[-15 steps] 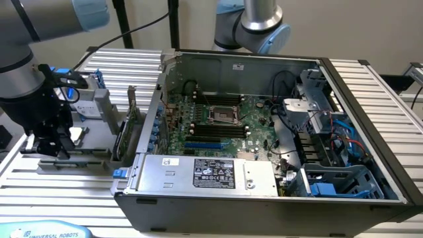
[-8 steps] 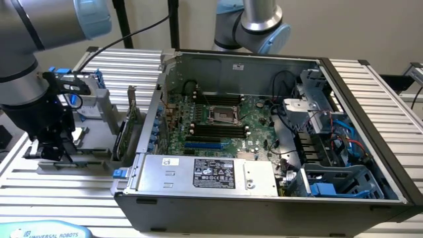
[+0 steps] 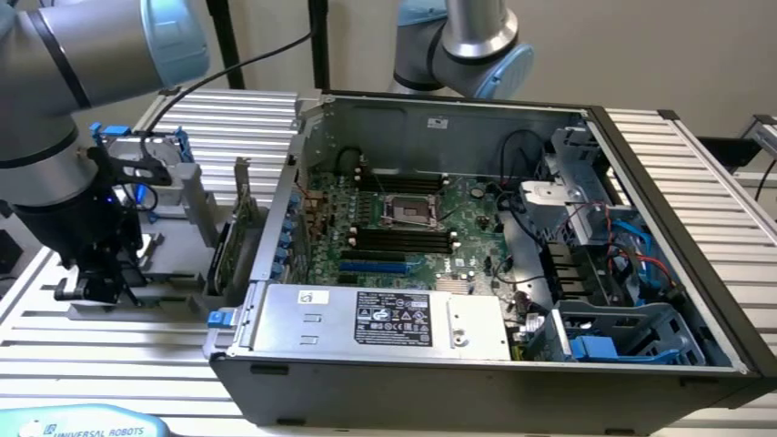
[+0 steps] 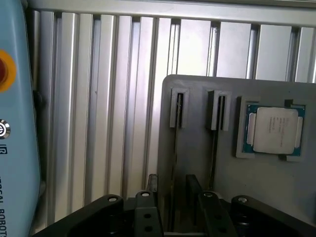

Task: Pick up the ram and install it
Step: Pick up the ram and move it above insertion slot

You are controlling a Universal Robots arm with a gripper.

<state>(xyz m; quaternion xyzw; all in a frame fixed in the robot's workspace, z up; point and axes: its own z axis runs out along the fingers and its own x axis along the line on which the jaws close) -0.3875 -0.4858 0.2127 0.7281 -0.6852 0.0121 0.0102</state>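
The ram shows in the wrist view as a thin dark edge. It seems to stand on its long edge in one of two narrow slots of a grey holder. So little of it shows that its green board and chips cannot be made out.

Judging from that sliver, it should be light and stiff along its length but thin and easily damaged. The chips and contact edge are best left untouched, and a skewed squeeze could flex it or tip it in the slot. The sound place to hold it looks like the two flat faces near the middle of the upper edge, so that it hangs level.

The pincer is open. One dark finger stands on each side of that edge with a gap to spare, so it is straddling the stick, not clamping it. Whether a pad touches the board cannot be told.

A second slot runs just beside the first, and past it a square silver processor lies flat in a recess of the same holder.

In the exterior view the pincer hangs low over the holder on the slatted table. A taller expansion card stands between it and the open computer case. The black memory slots on the motherboard are well apart from the stick.
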